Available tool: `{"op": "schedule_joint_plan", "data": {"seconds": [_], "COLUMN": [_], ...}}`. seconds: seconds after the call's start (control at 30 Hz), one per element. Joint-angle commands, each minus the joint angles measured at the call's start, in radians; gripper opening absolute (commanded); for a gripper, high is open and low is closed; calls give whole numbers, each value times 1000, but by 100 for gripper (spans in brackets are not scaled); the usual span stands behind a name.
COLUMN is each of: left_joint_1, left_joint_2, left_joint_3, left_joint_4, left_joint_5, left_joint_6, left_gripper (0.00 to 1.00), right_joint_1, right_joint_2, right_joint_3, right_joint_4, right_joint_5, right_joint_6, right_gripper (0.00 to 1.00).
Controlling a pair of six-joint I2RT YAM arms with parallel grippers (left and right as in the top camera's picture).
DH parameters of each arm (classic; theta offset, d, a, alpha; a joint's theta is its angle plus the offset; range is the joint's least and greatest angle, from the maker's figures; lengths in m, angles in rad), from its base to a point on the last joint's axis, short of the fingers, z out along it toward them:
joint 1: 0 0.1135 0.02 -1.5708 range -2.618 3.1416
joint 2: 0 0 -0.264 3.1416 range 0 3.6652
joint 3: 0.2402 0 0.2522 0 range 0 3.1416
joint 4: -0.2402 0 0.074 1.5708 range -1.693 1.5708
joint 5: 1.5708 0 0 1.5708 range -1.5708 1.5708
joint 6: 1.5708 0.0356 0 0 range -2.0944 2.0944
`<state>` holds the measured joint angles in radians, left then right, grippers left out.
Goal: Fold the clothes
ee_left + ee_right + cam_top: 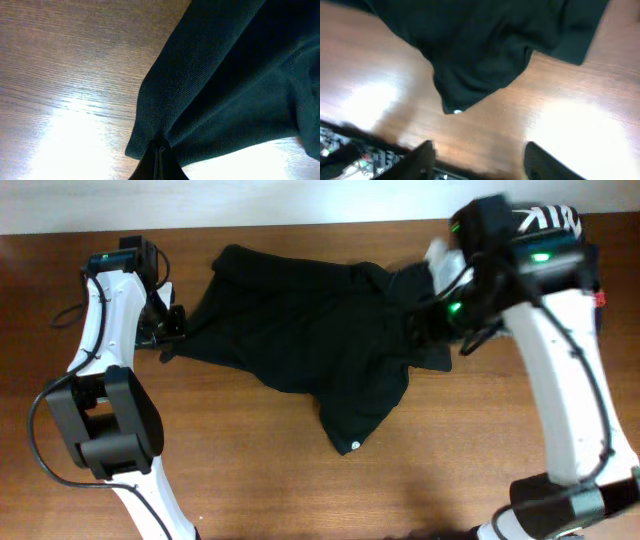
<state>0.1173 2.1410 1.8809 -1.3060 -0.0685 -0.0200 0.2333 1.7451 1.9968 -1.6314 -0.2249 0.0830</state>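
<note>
The black polo shirt [305, 345] lies crumpled across the middle of the wooden table, one corner pointing toward the front with a small white mark on it. My left gripper [172, 332] is at the shirt's left edge, shut on a pinch of the fabric [210, 75]; its closed fingers [159, 157] hold the cloth just above the wood. My right gripper [447, 320] hovers over the shirt's right side. In the right wrist view its fingers [480, 160] are wide apart and empty above bare wood, with the shirt [480, 45] beyond them.
The wooden table [250, 480] runs to a pale wall at the back. A garment with white lettering [545, 218] sits at the back right corner behind the right arm. Cables trail near the left arm's base [100, 430].
</note>
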Motion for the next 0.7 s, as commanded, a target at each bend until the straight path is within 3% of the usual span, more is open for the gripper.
{"op": "schedule_joint_plan", "data": {"seconds": [0.0,0.33,0.67], "left_joint_1": [0,0,0], "left_joint_2": [-10,-10,-10], "left_joint_3": [-2,-2,-2], "left_joint_4": [16,50,64], "left_joint_5": [14,28,28], "left_joint_6": [-6,-2,-3], "left_gripper": [1,0,0], "right_joint_1": [69,220,274], "right_joint_2": [10,10,14], "right_joint_3": [-224,-681,-928], "right_joint_4": [83,447,752], "right_joint_5": [14,-69,-79], "right_joint_6": [65,167,192], "right_gripper": [67,64,60]}}
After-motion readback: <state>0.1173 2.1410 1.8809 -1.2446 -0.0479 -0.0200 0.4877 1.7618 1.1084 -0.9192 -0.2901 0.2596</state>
